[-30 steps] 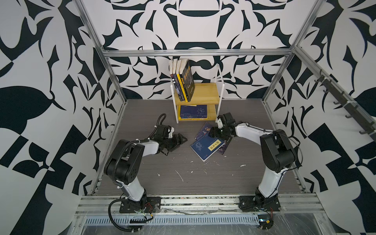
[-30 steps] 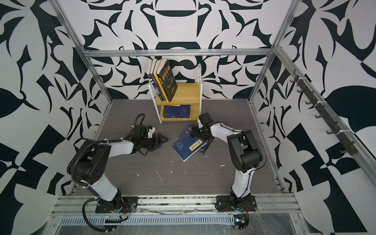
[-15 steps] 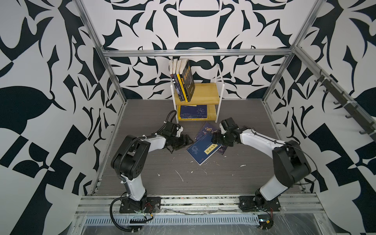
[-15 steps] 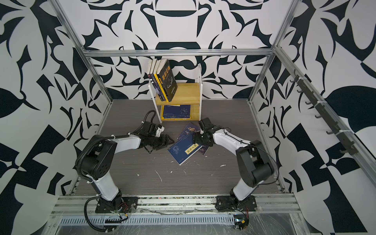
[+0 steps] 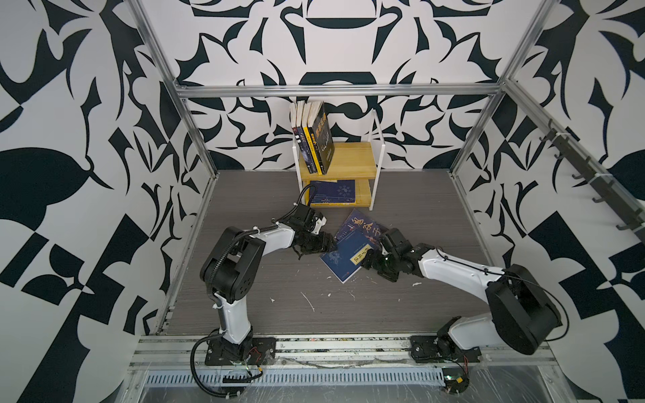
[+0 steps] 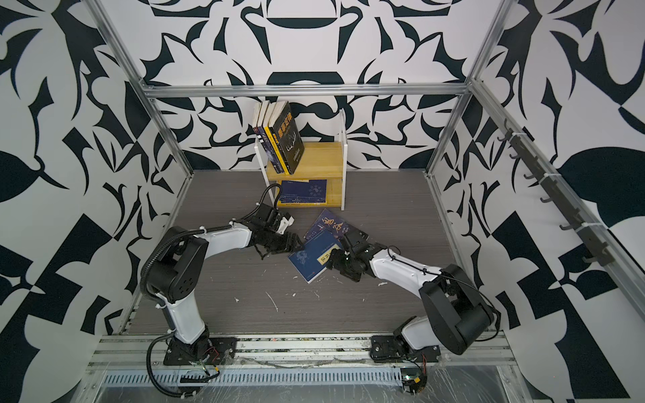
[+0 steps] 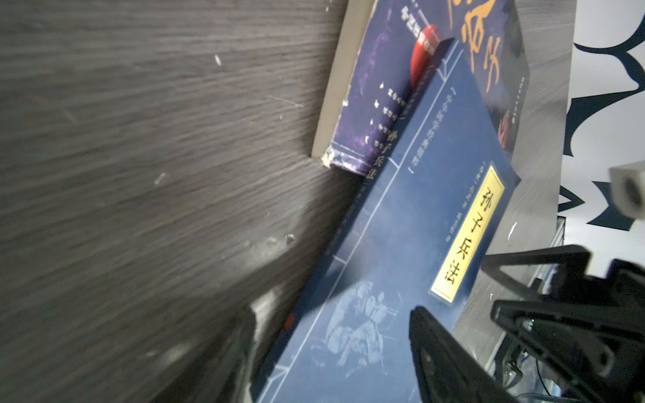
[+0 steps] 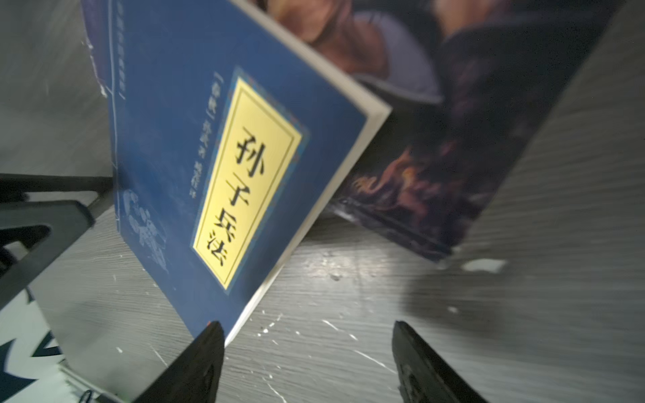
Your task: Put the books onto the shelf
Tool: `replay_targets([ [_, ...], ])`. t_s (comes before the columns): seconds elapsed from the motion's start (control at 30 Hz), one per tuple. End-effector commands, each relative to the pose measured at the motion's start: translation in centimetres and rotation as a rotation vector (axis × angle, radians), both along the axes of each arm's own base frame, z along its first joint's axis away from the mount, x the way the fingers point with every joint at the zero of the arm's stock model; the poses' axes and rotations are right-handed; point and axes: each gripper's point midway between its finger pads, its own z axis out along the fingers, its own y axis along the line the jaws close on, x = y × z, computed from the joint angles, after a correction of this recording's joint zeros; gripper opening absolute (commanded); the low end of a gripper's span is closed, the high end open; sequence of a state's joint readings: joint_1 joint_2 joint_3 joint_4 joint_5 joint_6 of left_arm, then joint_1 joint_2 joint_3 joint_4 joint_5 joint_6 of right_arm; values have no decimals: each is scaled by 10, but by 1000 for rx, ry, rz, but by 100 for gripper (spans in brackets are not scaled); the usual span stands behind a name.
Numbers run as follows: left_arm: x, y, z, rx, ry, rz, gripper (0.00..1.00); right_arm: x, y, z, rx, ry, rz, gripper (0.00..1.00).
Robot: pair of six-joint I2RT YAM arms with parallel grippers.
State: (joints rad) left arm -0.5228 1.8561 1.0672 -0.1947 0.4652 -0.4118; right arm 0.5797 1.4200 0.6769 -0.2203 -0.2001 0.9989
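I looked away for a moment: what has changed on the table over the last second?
The left pincer reached rightwards up to the navy book. The right pincer drew back from the book's far side to its near right edge, and the book slid slightly leftwards and nearer. Both pincers are open, gripping nothing. The shelf and its books stayed put.

I read 孙子兵法 in black on the yellow label (image 8: pixel 244 185) of the navy book (image 8: pixel 164 115) before me, and the same four characters in gold along its spine (image 7: pixel 379 157). The purple book (image 5: pixel 361 223) beneath it bears large gold 鬼谷子. The smaller print is too blurred for me to read.
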Motion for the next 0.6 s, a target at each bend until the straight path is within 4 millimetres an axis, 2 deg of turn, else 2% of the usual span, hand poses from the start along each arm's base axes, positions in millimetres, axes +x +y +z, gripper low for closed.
replay_targets([
  [0.0, -7, 0, -11, 15, 65, -14, 71, 20, 19, 10, 142, -58, -108, 78],
  [0.3, -36, -4, -8, -61, 141, -26, 53, 42, 32, -1, 230, -126, -157, 77],
  [0.43, -45, -5, -3, -82, 142, -42, 50, 50, 40, 5, 266, -178, -128, 75],
  [0.57, -46, -7, -3, -93, 146, -52, 48, 56, 54, 21, 320, -256, -51, 68],
])
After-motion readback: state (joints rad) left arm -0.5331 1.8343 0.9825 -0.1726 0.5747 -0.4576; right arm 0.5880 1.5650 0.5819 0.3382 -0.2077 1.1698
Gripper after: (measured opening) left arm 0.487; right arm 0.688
